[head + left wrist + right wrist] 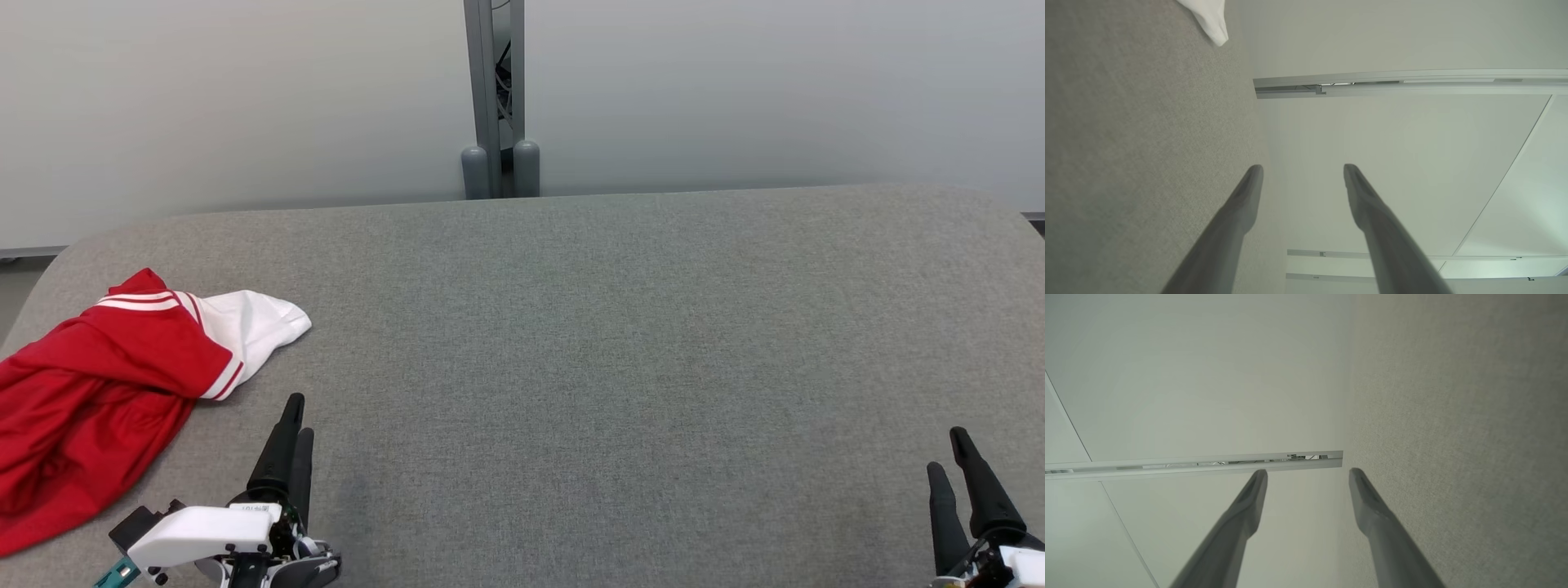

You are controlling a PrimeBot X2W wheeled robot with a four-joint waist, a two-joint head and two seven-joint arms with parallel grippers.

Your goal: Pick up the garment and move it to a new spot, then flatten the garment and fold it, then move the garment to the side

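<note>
The garment [98, 384], red with white stripes and a white part, lies crumpled on the grey table [571, 327] at the near left edge. Its white tip [1208, 20] shows at the top of the left wrist view. My left gripper [299, 415] hovers just right of the garment, apart from it, shut with nothing held; its own view shows it [1303, 167] over the table's edge. At the lower right, far from the cloth, my right gripper [947, 449] is half open and holds nothing. In its own view it [1308, 471] points along the table.
A grey post [494, 98] with two rounded feet stands behind the table's far edge against pale wall panels. The grey cloth surface stretches wide between my two grippers and to the right.
</note>
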